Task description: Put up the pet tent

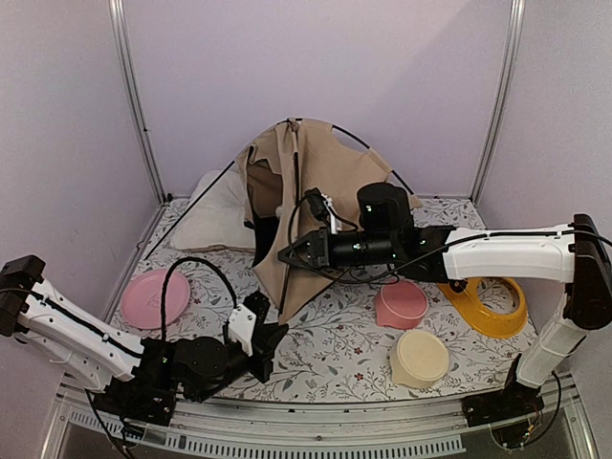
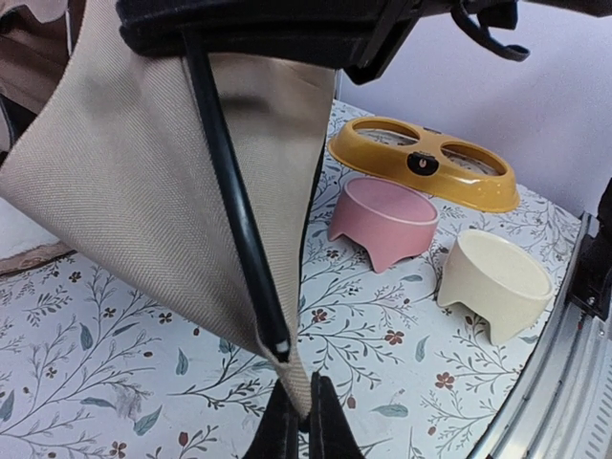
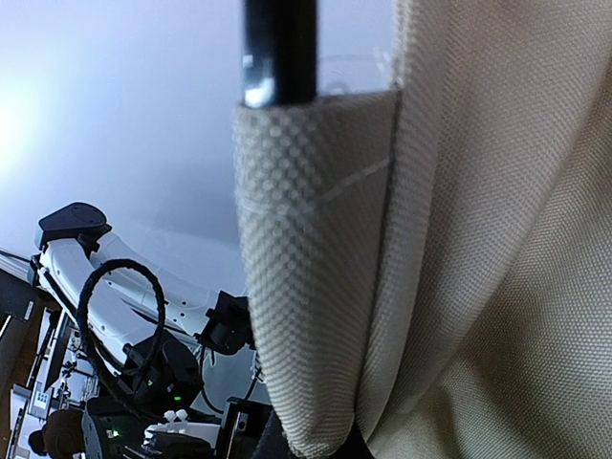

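Observation:
The pet tent stands half raised at the middle back, tan fabric with thin black poles arching over it. My right gripper is shut on the tent's front fabric at mid height. In the right wrist view a fabric pocket fills the frame with a black pole end at its mouth, and my fingers are almost hidden beneath it. My left gripper is shut on the tip of the tent's lowest corner, well above the table. A black pole ends in that corner's pocket.
A pink plate lies at the left. A pink bowl, a cream bowl and a yellow double feeder stand at the right. A cream cushion lies behind the tent at the left. Walls with metal posts enclose the table.

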Controlling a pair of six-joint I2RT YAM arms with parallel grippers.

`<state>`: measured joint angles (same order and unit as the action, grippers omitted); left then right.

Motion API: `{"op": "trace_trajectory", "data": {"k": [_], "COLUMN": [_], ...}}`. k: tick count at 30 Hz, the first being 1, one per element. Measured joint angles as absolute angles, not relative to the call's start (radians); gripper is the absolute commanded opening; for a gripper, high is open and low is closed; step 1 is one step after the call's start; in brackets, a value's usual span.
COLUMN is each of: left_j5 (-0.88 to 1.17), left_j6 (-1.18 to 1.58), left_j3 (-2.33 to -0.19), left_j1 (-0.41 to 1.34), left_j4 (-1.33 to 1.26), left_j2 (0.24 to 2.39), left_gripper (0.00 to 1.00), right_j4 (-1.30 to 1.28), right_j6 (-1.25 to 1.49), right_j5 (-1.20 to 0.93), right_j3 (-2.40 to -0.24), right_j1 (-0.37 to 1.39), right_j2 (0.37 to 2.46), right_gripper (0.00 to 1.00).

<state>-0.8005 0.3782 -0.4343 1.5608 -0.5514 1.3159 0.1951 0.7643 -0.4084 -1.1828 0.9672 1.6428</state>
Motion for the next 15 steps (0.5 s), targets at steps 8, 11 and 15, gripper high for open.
{"op": "trace_trajectory", "data": {"k": [8,11,15], "left_j5": [-0.801,-0.802,-0.803], "left_j6": [0.376,0.37,0.366], "left_j3": [-0.442,-0.448,-0.459], "left_j1": [1.561,1.561,1.561], "left_j4": [-0.519,-0.508,-0.492], "left_j2": [1.313,1.311,1.307], "left_gripper": [0.0,0.0,0.0], "right_j4": [0.195,0.195,0.195], "right_j6": [0.763,0.763,0.759], "right_j5": [-0.393,-0.387,-0.377], "right_j3": [-1.166,-1.165,-1.165], "right_j1": [0.963,0.962,0.962], "right_j2": [1.643,1.643,1.643], "right_gripper": [0.0,0.0,0.0]}}
